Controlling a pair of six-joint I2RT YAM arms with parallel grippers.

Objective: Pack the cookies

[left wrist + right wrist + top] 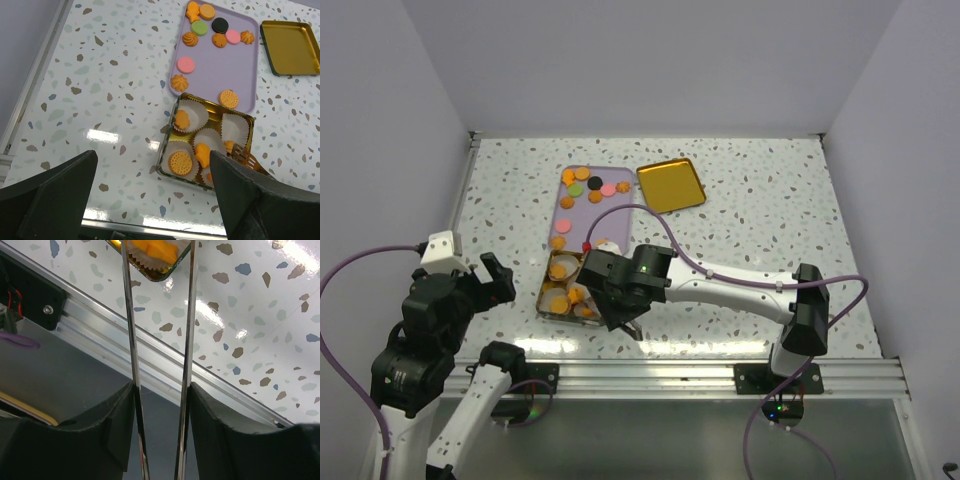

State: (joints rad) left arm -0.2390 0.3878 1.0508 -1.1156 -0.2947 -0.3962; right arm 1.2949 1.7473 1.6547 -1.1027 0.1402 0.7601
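over on the tray (240,70), about ten cookies (186,64) are left to pack; a handful sit in cups (235,127) in the tin (214,105). right tool (160,390) pinches tongs (129,315) near it, left tool (152,160) spread wide, empty.

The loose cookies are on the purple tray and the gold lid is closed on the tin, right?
No. The gold lid lies on the table beside the purple tray, and the tin stands open. The loose cookies are on the tray; the left wrist view shows it.
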